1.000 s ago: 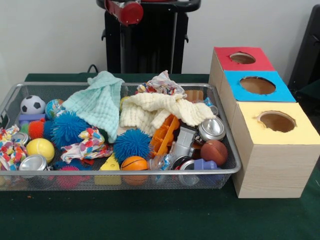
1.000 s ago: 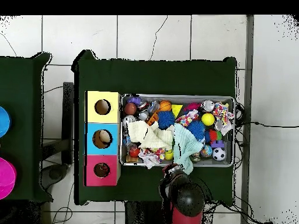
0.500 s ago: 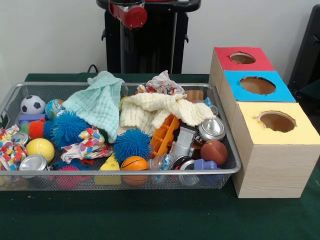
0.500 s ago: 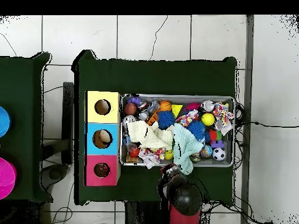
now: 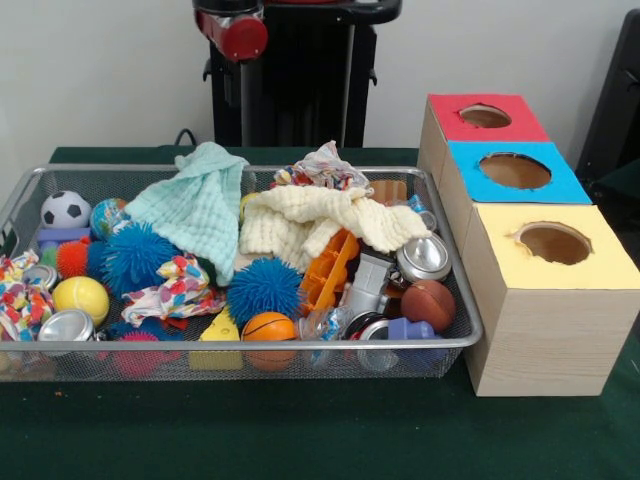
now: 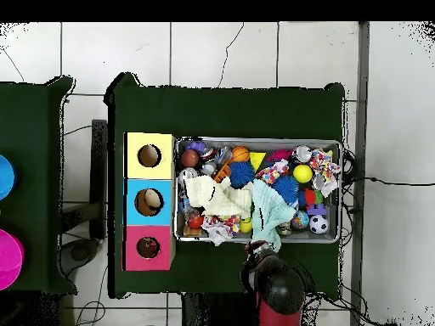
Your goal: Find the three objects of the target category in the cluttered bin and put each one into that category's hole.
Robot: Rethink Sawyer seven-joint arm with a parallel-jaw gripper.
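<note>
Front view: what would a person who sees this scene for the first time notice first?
Probably the wire bin, crammed with balls, cans and toys, with a mint green cloth and a cream cloth draped over the pile. Beside it, at the picture's right, stands a row of three boxes with round holes on top: red, blue and yellow.

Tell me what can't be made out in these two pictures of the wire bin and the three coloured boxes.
- Gripper: front view is cut off by the top edge; overhead view has the red and black arm covering it.
- Under the mint green knitted cloth and cream knitted cloth: whatever lies beneath is hidden in both views.
- Inside the red-topped box and yellow-topped box: the holes show only part of the tan inside.
- Target category: nothing marks it.
</note>
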